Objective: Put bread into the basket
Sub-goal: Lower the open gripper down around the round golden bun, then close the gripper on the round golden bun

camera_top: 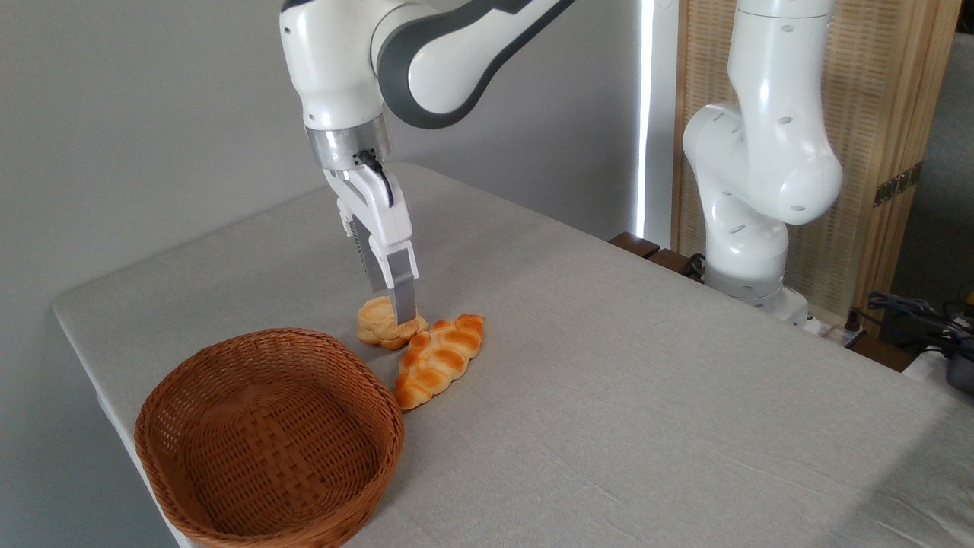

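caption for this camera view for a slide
Gripper lowered onto the small bun beside a braided loaf, empty wicker basket nearby.

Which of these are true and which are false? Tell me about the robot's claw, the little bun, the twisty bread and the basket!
1. The basket has nothing in it. True.
2. The gripper is down at the small round bun. True.
3. The braided loaf is inside the basket. False: it lies on the table, right of the basket.
4. The bun is hanging high in the air. False: it sits on the table.
5. The bun and the braided loaf lie close together. True.
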Tool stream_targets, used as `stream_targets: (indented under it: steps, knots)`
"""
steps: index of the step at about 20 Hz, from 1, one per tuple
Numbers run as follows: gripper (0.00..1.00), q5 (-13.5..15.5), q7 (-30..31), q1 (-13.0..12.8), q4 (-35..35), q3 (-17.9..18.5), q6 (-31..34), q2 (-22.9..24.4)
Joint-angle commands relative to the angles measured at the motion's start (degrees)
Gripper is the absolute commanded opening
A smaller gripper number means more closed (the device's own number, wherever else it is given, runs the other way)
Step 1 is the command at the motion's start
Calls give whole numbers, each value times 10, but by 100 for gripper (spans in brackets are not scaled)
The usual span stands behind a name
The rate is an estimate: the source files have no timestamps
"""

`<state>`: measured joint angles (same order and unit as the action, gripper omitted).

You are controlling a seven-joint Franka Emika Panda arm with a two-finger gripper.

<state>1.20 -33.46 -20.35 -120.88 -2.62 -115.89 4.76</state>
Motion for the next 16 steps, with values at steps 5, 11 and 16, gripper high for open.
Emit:
stream_targets:
  steps: [5,11,16]
  knots:
    - [100,6,-12,-27,-8,7,-32,-25]
    - [100,-10,-13,-27,-8,8,-39,-28]
    - [100,-39,-13,-27,-8,8,-40,-28]
